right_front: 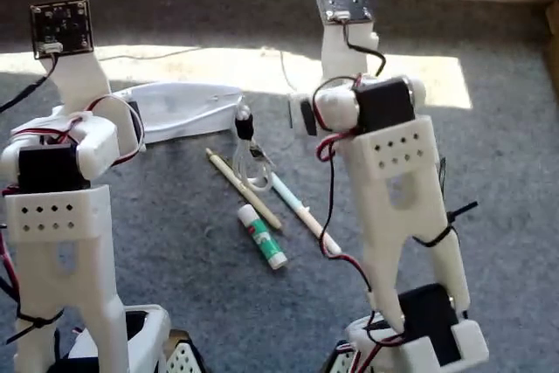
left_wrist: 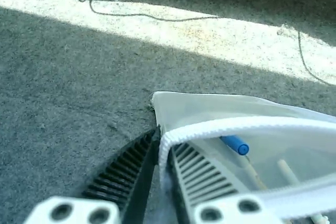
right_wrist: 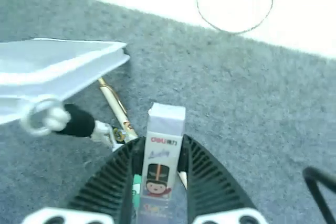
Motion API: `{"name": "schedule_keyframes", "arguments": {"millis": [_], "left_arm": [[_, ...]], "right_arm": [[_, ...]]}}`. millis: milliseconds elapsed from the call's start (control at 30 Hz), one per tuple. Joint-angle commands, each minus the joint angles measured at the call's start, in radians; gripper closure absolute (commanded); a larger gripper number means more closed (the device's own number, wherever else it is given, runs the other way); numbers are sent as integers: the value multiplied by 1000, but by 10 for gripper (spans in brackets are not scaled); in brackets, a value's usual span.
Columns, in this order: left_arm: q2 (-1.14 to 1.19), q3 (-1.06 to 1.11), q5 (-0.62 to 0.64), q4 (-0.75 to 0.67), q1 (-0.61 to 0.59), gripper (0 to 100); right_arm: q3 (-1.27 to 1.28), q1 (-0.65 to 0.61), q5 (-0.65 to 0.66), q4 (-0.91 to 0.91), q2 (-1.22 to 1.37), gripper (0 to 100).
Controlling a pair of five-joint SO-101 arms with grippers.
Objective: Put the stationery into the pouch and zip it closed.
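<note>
Left wrist view shows the left claw (left_wrist: 159, 142) pinching the zipper rim of the white pouch (left_wrist: 220, 108). To the right of the pouch on the grey table (right_front: 157, 242) lie a pencil (right_front: 244, 189), a glue stick (right_front: 262, 235) and a pen (right_front: 301, 209). The right claw (right_wrist: 160, 153) grips a small eraser (right_wrist: 166, 124).

Your left arm (right_front: 57, 216) and right arm (right_front: 402, 181): white printed shells, black servos, red-and-black cables, dotted hole rows, black zip ties. Left tool (left_wrist: 160, 142), right tool (right_wrist: 161, 142): ribbed fingers, white bases with screw holes.
</note>
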Motion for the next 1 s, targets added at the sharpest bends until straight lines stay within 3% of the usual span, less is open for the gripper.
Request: {"name": "schedule_keyframes", "arguments": {"millis": [0, 600, 967], "left_arm": [[1, -21, 14, -3, 27, 992], [4, -99, 15, 31, 27, 992], [4, -97, 15, 31, 27, 992]], "right_arm": [[-12, -76, 9, -21, -127, 993], [-10, -357, 54, -384, -285, 993], [119, -377, 87, -628, -306, 993]]}}
